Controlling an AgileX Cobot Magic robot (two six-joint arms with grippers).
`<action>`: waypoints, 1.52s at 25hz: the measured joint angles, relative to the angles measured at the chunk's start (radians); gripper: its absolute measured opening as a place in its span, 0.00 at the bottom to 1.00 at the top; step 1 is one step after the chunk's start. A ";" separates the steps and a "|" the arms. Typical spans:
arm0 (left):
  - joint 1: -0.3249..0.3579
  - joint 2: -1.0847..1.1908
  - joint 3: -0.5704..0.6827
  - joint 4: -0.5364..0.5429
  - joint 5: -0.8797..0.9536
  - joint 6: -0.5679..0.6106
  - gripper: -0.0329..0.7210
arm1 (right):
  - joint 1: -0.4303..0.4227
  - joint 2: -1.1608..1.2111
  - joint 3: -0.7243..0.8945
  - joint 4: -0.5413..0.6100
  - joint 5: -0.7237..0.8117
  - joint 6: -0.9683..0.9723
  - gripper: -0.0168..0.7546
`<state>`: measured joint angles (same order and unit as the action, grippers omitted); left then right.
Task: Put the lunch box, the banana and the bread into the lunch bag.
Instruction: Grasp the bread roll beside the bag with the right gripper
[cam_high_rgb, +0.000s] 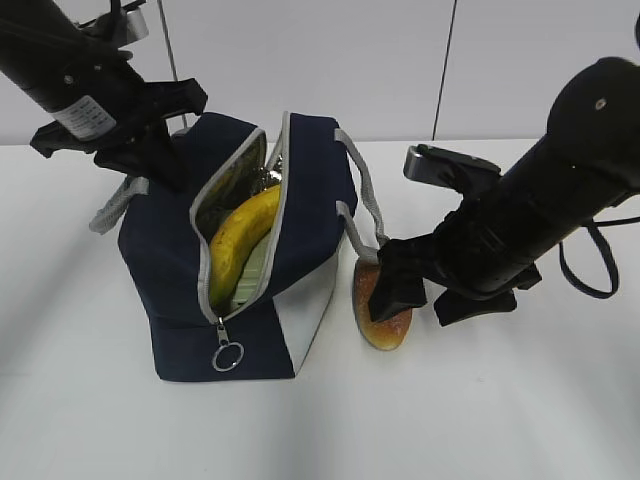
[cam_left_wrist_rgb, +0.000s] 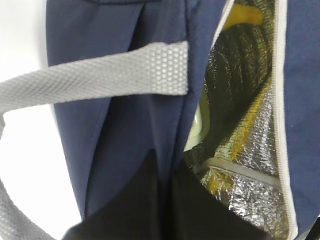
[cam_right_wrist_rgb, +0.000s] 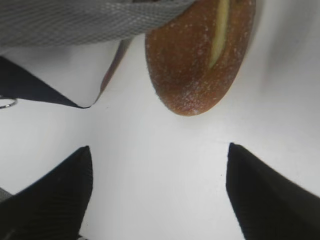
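The navy lunch bag (cam_high_rgb: 180, 250) stands unzipped at centre left. The banana (cam_high_rgb: 240, 240) lies in its opening, over a pale green strip of the lunch box (cam_high_rgb: 252, 272). My left gripper (cam_high_rgb: 160, 160) is shut on the bag's left fabric edge (cam_left_wrist_rgb: 125, 150); its fingers (cam_left_wrist_rgb: 145, 200) pinch the navy cloth beside the silver lining (cam_left_wrist_rgb: 250, 165). The banana (cam_left_wrist_rgb: 245, 15) and a sliver of the lunch box (cam_left_wrist_rgb: 199, 125) show inside. The bread (cam_high_rgb: 385, 335) lies on the table right of the bag. My right gripper (cam_high_rgb: 432, 300) is open just above it; the bread (cam_right_wrist_rgb: 200, 55) lies ahead of the gripper (cam_right_wrist_rgb: 157, 157).
A grey strap handle (cam_high_rgb: 365, 190) hangs over the bag's right side toward the bread, and shows in the right wrist view (cam_right_wrist_rgb: 75, 20). The other strap (cam_left_wrist_rgb: 95, 75) crosses the left wrist view. The metal ring pull (cam_high_rgb: 227, 357) hangs at the bag's front. The white table (cam_high_rgb: 500, 420) extends around.
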<state>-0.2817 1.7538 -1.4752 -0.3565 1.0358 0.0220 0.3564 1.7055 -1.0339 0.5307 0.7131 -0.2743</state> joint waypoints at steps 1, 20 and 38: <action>0.000 0.000 0.000 0.000 0.000 0.000 0.04 | 0.000 0.021 0.000 0.000 -0.014 0.000 0.82; 0.000 0.000 0.000 0.000 0.003 0.000 0.04 | 0.000 0.234 -0.130 0.000 -0.174 0.004 0.89; 0.000 0.000 0.000 0.004 0.003 0.000 0.04 | -0.015 0.266 -0.163 -0.063 -0.081 0.008 0.66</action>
<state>-0.2817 1.7538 -1.4752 -0.3525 1.0385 0.0220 0.3415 1.9714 -1.1969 0.4675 0.6316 -0.2658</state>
